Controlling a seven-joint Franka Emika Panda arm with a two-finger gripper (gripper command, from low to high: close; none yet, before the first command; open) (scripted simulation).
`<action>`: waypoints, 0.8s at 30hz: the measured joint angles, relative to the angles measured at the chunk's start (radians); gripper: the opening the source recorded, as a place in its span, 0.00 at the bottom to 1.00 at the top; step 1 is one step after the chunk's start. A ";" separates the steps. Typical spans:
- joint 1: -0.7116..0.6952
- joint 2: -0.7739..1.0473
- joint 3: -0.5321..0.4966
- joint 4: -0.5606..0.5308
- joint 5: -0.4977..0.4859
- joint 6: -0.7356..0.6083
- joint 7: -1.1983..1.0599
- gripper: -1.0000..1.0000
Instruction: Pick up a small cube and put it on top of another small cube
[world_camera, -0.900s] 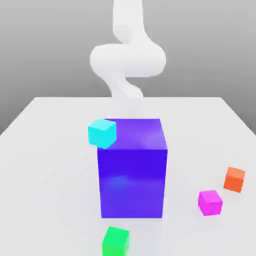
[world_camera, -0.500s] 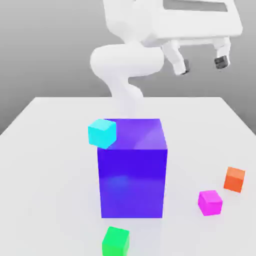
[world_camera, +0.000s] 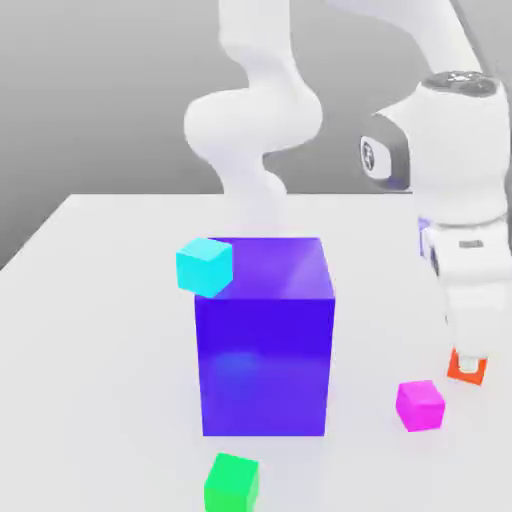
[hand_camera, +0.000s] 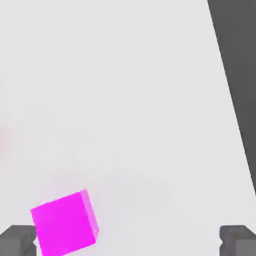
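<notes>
Fingers first: your gripper (hand_camera: 127, 242) is open as wide as it goes, and it holds nothing. In the hand view you see the two dark fingertips (hand_camera: 17, 240) far apart at one edge of the picture. The small pink cube (hand_camera: 64, 223) sits close to one fingertip, not in the middle of the gap. So you are not lined up yet.

In the exterior view, the pink cube (world_camera: 420, 404) lies flat on the white table (world_camera: 100, 330), toward that view's right. The white arm (world_camera: 455, 200) hangs over that side. The hand is low, just by the small orange cube (world_camera: 466, 368), which it partly hides. The orange cube is near the pink one, so take care not to go for the wrong cube.

Slide the hand sideways until the pink cube sits right in the middle between the fingers. The cube looks a bit turned in the hand view, so I think you should turn the wrist until the fingers face two flat sides. Then go straight down and close gently.

The small green cube (world_camera: 232, 482) waits at the near edge of the table, in front of the big blue cube (world_camera: 265, 340). A small cyan cube (world_camera: 205, 266) sits at the big cube's top corner. Lift high later, so you do not bump the big cube.
</notes>
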 joint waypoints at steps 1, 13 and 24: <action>0.008 0.024 -0.001 -0.012 -0.031 0.017 -0.013 0.50; 0.002 0.301 0.028 -0.002 -0.098 0.237 -0.059 0.00; 0.025 0.184 -0.001 -0.023 -0.128 0.144 -0.039 0.00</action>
